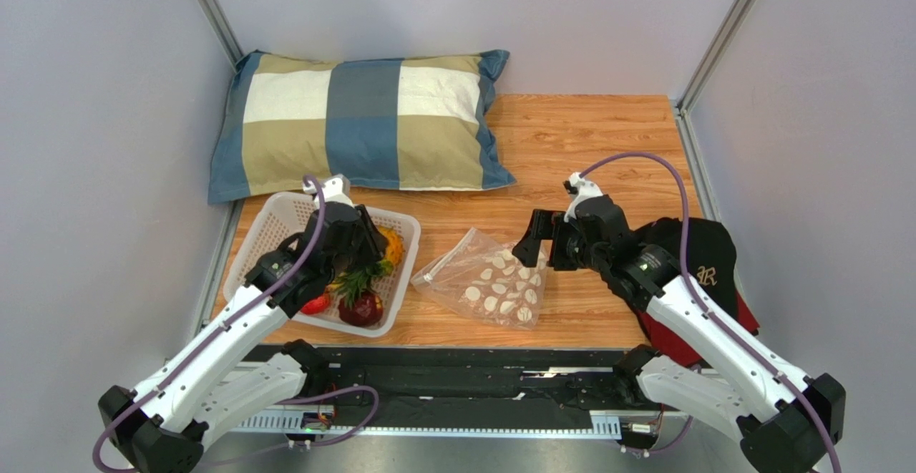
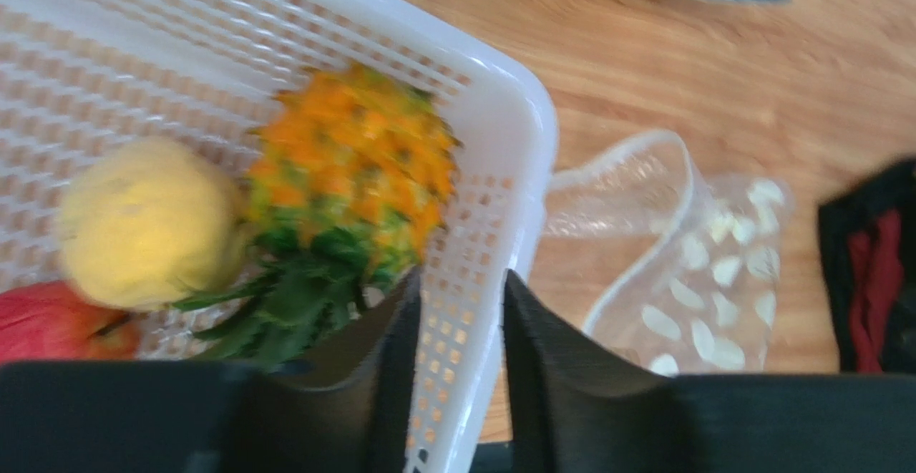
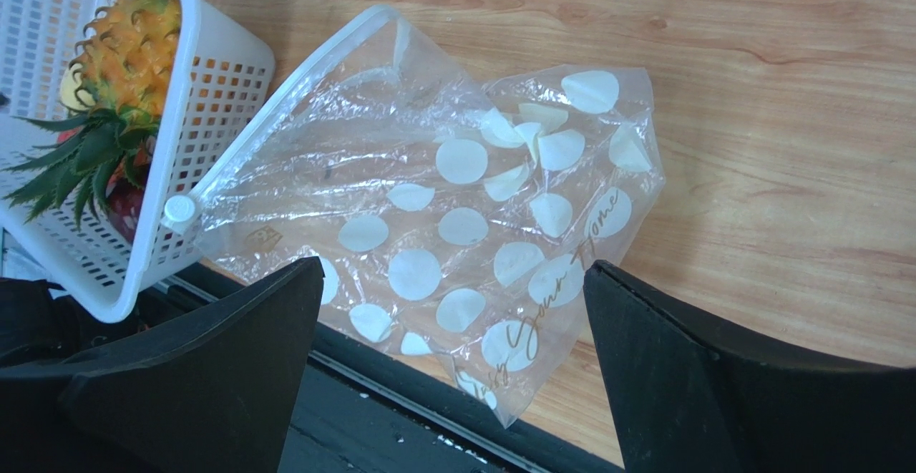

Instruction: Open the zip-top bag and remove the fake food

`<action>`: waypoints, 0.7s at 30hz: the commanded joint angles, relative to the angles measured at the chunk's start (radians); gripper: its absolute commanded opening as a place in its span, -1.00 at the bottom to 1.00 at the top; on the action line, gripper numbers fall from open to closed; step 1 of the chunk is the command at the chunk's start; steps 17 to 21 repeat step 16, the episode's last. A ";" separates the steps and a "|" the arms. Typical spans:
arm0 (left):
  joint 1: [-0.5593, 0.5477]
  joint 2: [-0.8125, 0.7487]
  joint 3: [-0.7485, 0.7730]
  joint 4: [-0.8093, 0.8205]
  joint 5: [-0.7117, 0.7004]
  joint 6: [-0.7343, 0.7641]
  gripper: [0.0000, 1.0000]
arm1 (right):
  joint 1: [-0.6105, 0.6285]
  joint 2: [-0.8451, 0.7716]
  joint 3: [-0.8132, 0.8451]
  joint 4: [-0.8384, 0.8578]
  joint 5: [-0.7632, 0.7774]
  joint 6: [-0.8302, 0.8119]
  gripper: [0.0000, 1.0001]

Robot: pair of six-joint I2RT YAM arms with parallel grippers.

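Note:
The zip-top bag [image 1: 489, 280] lies flat on the wooden table, clear with white spots, its zip strip towards the basket; nothing shows inside it. It also shows in the left wrist view [image 2: 688, 269] and the right wrist view [image 3: 452, 205]. The fake food lies in the white basket [image 1: 274, 221]: an orange frilly piece [image 2: 344, 172] with green leaves [image 2: 290, 301], a yellow fruit [image 2: 145, 221], a red berry [image 1: 316, 305] and a maroon piece [image 1: 361, 308]. My left gripper [image 2: 457, 280] hovers over the basket's right wall [image 2: 505, 119], jaws narrowly apart, empty. My right gripper [image 3: 452, 267] is wide open above the bag.
A checked pillow [image 1: 360, 119] lies at the back left. A red and black cap [image 1: 699, 269] lies at the right, under my right arm. A black rail [image 1: 452, 371] runs along the near table edge, and the bag's corner lies just short of it.

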 commanded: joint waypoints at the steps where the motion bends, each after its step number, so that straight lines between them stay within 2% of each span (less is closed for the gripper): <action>1: 0.004 -0.127 -0.135 0.315 0.356 0.048 0.04 | 0.011 -0.092 -0.060 -0.012 0.033 0.076 0.97; 2: 0.002 -0.166 -0.160 0.372 0.456 0.044 0.30 | 0.011 -0.159 -0.080 0.007 0.033 0.093 0.98; 3: 0.004 -0.177 -0.182 0.467 0.504 0.040 0.36 | 0.011 -0.190 -0.103 0.030 0.027 0.106 0.98; 6: 0.001 -0.165 -0.222 0.613 0.689 0.033 0.47 | 0.011 -0.325 -0.189 0.105 0.085 0.174 1.00; 8: -0.005 -0.142 -0.219 0.655 0.784 0.034 0.50 | 0.012 -0.378 -0.209 0.099 0.126 0.185 1.00; 15: -0.058 -0.169 -0.249 0.788 0.826 0.045 0.57 | 0.011 -0.648 -0.251 0.057 0.181 0.166 1.00; 21: -0.058 -0.177 -0.251 0.801 0.848 0.045 0.58 | 0.011 -0.667 -0.251 0.056 0.157 0.166 1.00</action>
